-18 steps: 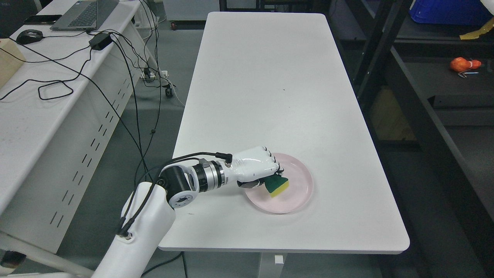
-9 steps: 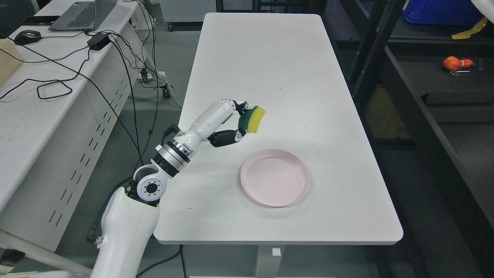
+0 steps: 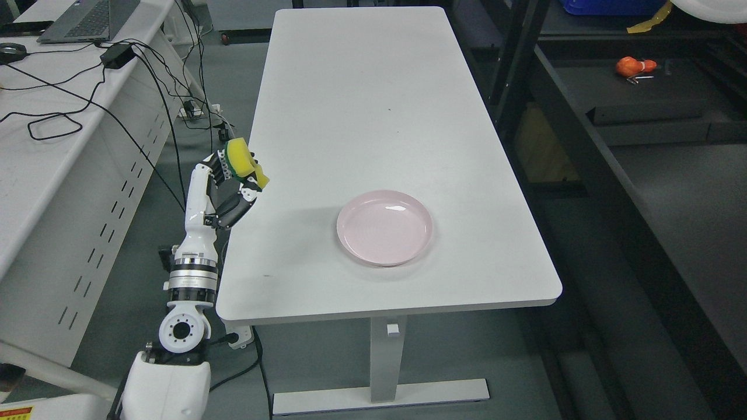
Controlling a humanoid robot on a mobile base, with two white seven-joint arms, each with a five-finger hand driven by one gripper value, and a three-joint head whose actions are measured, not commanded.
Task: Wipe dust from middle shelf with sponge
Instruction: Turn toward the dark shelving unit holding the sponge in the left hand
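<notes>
A yellow and green sponge [image 3: 244, 164] is gripped in the fingertips of the left hand [image 3: 224, 189], which is raised beside the left edge of the white table [image 3: 362, 105]. A pink plate [image 3: 385, 227] is seen on the table, well apart from the sponge.

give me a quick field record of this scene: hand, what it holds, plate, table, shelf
left hand: raised beside the table's left edge, fingers curled on the sponge
sponge: yellow and green, gripped in the left hand, off the plate
pink plate: nothing on it, sits near the table's front
white table: holds only the plate
black shelf unit: to the right, orange object on it
right hand: not in view
</notes>
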